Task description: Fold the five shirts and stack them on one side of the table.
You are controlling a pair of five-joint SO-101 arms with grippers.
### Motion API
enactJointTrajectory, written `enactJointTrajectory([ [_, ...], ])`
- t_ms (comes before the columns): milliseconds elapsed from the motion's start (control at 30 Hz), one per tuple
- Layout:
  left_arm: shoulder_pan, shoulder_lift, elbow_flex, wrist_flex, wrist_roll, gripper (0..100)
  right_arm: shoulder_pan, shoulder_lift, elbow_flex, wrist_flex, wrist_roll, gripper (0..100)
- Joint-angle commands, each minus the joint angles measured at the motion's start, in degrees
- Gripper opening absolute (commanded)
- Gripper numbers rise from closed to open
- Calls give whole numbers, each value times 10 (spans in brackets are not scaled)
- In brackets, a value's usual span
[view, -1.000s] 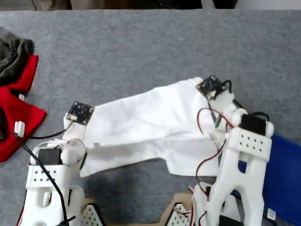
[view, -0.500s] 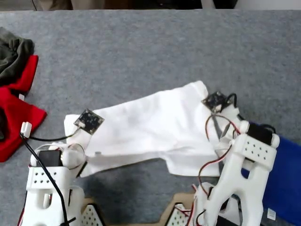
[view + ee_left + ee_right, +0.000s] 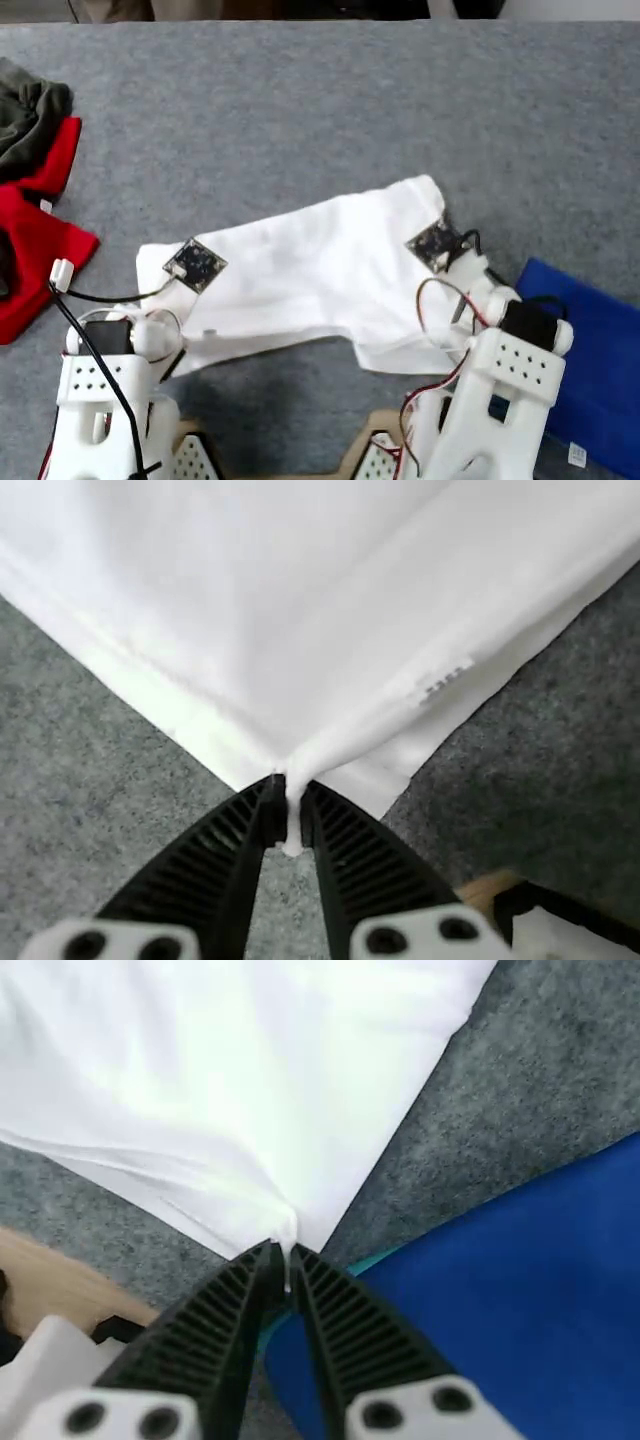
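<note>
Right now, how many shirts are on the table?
4: white shirt in the middle, blue shirt at right edge, red shirt and dark shirt at left edge; others may be hidden.

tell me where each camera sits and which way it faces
High view: fixed above the table, looking down; left arm and right arm enter at the near edge, over a white shirt.
Left wrist view: on the left wrist, looking along its black jaws, shut on a shirt corner.
Right wrist view: on the right wrist, looking along its jaws, shut on the shirt's edge beside a blue shirt.
Shared: all three show the white shirt; high and right wrist views share the blue shirt.
</note>
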Motion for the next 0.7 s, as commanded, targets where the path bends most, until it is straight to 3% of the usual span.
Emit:
enactJointTrajectory([
  [0,-4,-5,4,4,-7,19,22,-11,0,-4,5,5],
  [267,-3,-5,7,18,-45,19,85,-11,4,-19,48,5],
  [467,-4,-5,8,18,-44,19,86,-15,15,-19,61,6],
  [667,-4,-5,2,32,-47,19,90,-15,14,-18,96,172],
])
